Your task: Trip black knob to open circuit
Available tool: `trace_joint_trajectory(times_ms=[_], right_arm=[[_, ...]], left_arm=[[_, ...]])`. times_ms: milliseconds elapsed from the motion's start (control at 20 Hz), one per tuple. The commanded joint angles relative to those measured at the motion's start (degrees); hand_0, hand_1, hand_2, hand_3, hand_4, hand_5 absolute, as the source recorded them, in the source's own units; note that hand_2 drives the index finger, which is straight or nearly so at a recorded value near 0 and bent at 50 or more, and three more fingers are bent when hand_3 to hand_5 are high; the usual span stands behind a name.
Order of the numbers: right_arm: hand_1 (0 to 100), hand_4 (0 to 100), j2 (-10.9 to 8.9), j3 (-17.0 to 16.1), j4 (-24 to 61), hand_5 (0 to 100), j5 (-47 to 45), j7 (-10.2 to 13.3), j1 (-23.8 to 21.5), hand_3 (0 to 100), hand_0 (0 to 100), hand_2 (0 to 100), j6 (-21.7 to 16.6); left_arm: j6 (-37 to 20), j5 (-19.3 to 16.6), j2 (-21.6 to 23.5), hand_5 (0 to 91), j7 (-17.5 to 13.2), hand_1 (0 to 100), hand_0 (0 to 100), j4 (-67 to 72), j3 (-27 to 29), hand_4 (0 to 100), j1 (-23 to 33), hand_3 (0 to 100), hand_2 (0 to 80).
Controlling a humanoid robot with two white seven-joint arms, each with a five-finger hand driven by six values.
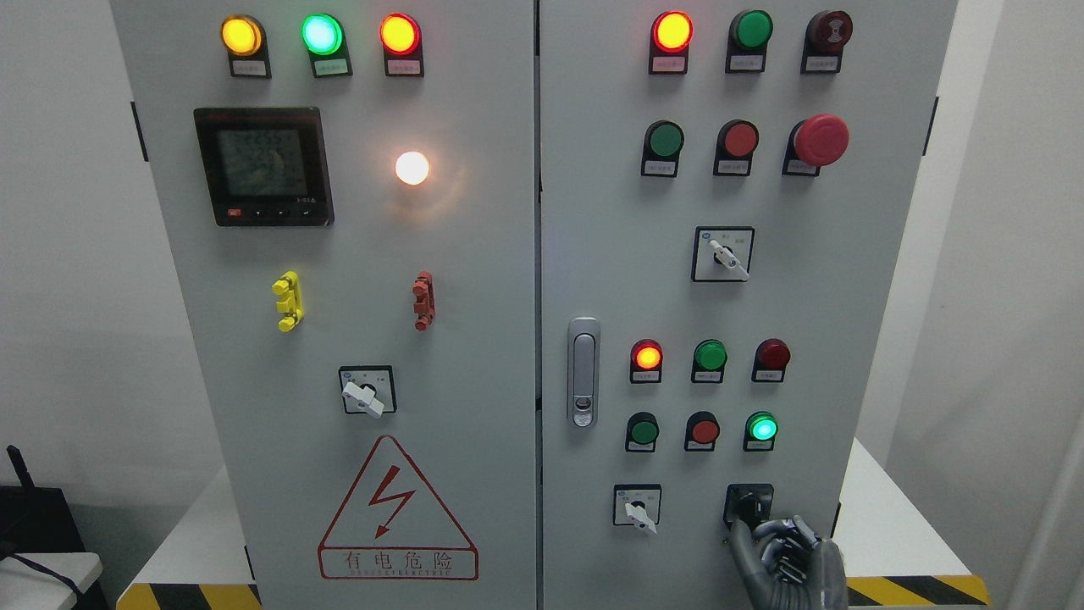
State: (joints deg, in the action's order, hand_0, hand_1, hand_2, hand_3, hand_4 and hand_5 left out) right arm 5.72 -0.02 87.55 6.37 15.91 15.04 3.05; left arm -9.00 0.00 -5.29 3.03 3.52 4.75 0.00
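Grey steel cabinet (474, 254), two doors, fills our view. We take the black knob (749, 506) as landmark: it sits low on the right-hand door, in a square black bezel, near that door's lower right corner.

Right robot hand (783, 559) rises from the bottom edge just below and right of the knob. Dark fingers (741, 542) are partly curled, one fingertip reaching up to touch or nearly touch the knob's lower edge; we cannot tell whether it has a true grip. Fingers are loosely bunched, not wrapped around anything we can see.

Left of the knob, same row: a white-handled selector switch (637, 507). Directly above the knob: a lit green lamp (761, 428), with a red button (703, 430) and a green button (643, 431) to its left. One row higher: a lit red lamp (647, 356), a green lamp and a dark red lamp.

Far above the knob: a red mushroom stop button (820, 140). Left of the knob, just short of the door seam: a silver door latch (583, 371); farther left, a red triangular shock-warning sign (396, 512) and, high up, a digital meter (262, 165).
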Motion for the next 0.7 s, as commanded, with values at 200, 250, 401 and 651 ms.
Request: trace_joint_trajectory(times_ms=[200,250,401,651], right_arm=[[80,94,-0.09,0.72,-0.18,98,0.31,-0.09,-0.01,92,39,58,-0.06],[80,93,-0.18,0.72,-0.27,98,0.31,-0.09,-0.01,92,39,58,-0.06],[80,93,-0.35,0.72,-0.27,98,0.31,0.0,-0.01,91,39,57,-0.06],[81,93,-0.44,-0.33,-0.27,98,0.31,0.0,-0.01,91,38,57,-0.06]], left_arm=[[0.04,-1.93,0.01,0.0,0.04,39,12,0.0,0.0,0,-0.44,0,0.0],[0.04,-1.85,0.01,0.0,0.04,39,12,0.0,0.0,0,-0.44,0,0.0],[0.04,-1.93,0.01,0.0,0.04,39,12,0.0,0.0,0,-0.44,0,0.0],[0.04,-1.93,0.01,0.0,0.04,39,12,0.0,0.0,0,-0.44,0,0.0]])
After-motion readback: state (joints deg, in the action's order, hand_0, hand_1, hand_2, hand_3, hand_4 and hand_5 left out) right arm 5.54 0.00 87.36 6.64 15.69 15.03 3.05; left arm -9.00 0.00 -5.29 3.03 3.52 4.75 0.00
